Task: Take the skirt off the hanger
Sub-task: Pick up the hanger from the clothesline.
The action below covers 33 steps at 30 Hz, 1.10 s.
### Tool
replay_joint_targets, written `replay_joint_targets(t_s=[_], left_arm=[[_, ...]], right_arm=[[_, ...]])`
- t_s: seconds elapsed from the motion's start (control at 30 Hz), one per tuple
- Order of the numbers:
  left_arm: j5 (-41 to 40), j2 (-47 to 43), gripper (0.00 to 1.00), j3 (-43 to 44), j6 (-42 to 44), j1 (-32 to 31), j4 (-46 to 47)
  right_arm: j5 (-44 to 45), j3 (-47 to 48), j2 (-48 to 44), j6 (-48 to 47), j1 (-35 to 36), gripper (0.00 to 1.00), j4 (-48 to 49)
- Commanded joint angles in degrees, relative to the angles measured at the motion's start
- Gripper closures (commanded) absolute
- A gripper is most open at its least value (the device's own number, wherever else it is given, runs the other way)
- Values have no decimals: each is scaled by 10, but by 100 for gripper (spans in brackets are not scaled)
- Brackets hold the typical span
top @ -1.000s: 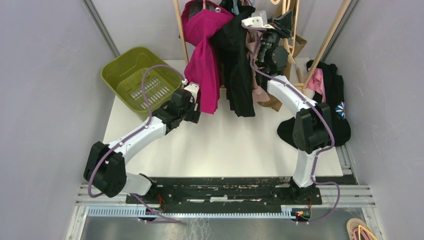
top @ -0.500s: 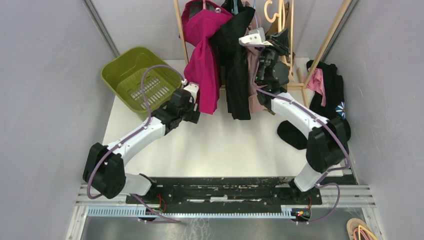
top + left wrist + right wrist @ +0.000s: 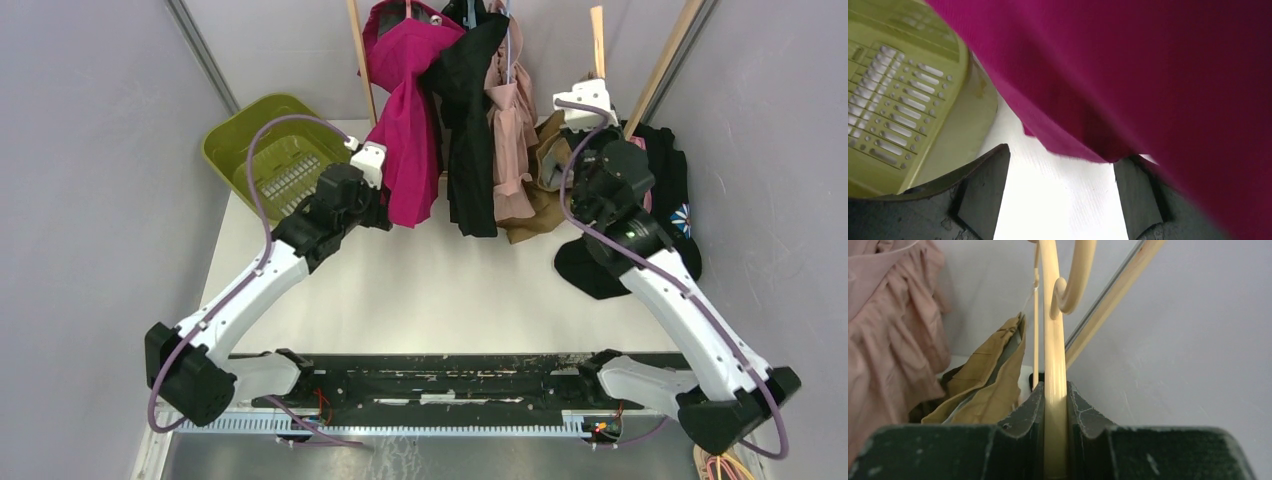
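At the far right of the table (image 3: 450,290), the hanger (image 3: 1054,365) is pinched tight by the right gripper (image 3: 1054,407), with the tan skirt (image 3: 540,195) hanging below it beside a pink dress (image 3: 510,110). The left gripper (image 3: 1060,197) is spread wide under a magenta garment (image 3: 1148,75). The hanger is best held steady while the skirt's hem is taken and drawn downward.
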Motion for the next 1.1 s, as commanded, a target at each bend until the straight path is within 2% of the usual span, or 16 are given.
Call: replay_joint_targets(t_s=[0.0, 0.17, 0.5, 0.7, 0.87, 1.07], left_arm=[[24, -39, 18, 49, 30, -1, 2], [87, -44, 17, 83, 34, -2, -6], [176, 2, 17, 216, 45, -61, -1], [245, 42, 11, 304, 36, -107, 26], [283, 72, 8, 312, 18, -125, 46], [274, 53, 4, 283, 34, -135, 19]], right_arm=[[-59, 94, -57, 160, 6, 99, -257], [-133, 179, -87, 218, 8, 99, -379], [-241, 289, -117, 262, 8, 99, -452], [-333, 333, -116, 294, 8, 99, -510], [-399, 345, -112, 325, 8, 99, -527], [-442, 360, -116, 338, 8, 99, -541]])
